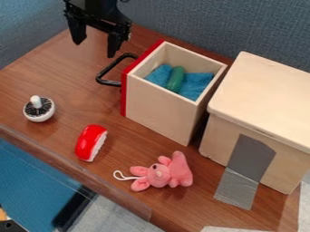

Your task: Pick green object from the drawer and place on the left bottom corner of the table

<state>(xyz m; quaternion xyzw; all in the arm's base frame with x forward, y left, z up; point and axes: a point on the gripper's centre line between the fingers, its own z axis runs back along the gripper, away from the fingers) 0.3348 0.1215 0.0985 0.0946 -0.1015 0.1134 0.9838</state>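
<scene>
With 12 o'clock at the top of the view, a black gripper (95,49) hangs at 11 o'clock over a brown wooden table (60,81). Its two fingers point down and stand well apart, the hand released.

The green object (175,79), long and rounded, lies between 12 and 1 o'clock, inside an open wooden drawer (160,112), on a blue cloth (196,84). The drawer has a red front (124,93) with a black handle (104,74) that points toward 10 o'clock.

At 3 o'clock is a pale wooden box (263,102); grey tape (245,170) runs from its side onto the table, toward 5 o'clock.

A pink plush toy (160,176) with a white loop lies at 6 o'clock. A red and white toy (91,142) is at 8 o'clock, and a round white item (39,109) with a knob stands at 9 o'clock.
</scene>
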